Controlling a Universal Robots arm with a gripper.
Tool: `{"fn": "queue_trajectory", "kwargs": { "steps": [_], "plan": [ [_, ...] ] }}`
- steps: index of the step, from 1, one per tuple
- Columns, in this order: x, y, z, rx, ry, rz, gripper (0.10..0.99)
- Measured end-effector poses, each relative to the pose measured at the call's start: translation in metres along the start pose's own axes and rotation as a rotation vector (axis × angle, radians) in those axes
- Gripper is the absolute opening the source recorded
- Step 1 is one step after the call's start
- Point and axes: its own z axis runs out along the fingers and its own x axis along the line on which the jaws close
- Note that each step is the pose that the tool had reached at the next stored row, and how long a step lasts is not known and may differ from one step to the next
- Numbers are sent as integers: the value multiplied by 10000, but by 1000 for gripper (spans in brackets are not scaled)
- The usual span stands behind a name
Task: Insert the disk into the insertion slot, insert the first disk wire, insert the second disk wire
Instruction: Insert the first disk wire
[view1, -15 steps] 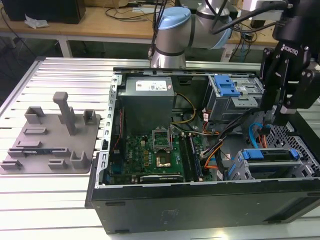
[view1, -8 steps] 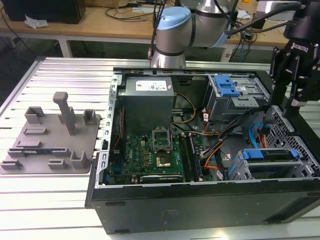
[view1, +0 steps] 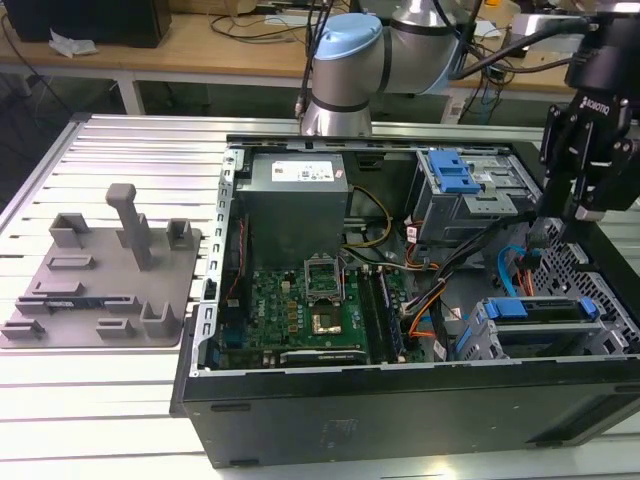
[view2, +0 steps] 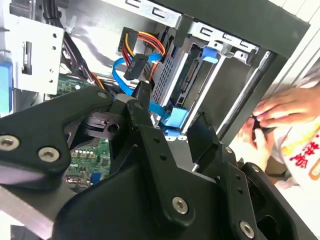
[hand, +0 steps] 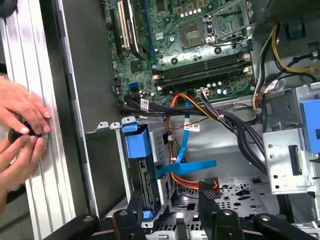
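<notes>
Silver and clipped in a bright blue plastic frame, the flat rectangular disk (view1: 535, 310) (hand: 137, 147) sits inside the low grey sheet-metal cage (view1: 478, 340) (hand: 162, 145). The cage is in the near corner of the open black computer case (view1: 400, 420), at the exterior view's right. The black claw (view1: 578, 215) (hand: 170, 195) hangs above that corner, over the case's edge. Its fingers are spread and it holds nothing. A flat blue cable (view1: 512, 262) (hand: 182, 145) loops between the claw and the cage; I cannot tell whether it is plugged into the disk. A person's hands (hand: 20, 130) rest on the slatted aluminium bench (view1: 120, 400) just beside the case wall, pinching something small and dark.
</notes>
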Motion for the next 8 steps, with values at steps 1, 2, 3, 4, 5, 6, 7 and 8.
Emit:
{"fn": "queue_trajectory", "kwargs": {
  "steps": [1, 2, 3, 4, 5, 6, 7, 8],
  "plan": [
    [-29, 3, 1, 11, 62, 1, 569],
    [-82, 12, -7, 28, 171, 2, 569],
    [-223, 35, -34, 86, 551, 9, 569],
    [-320, 50, -51, 129, 824, 12, 569],
    [-368, 54, -54, 151, 965, 14, 569],
    [-395, 50, -53, 169, 1072, 16, 569],
    [-428, 15, -6, 205, 1193, -29, 569],
    [-440, 4, 31, 246, 1202, -141, 569]
  ]
}}
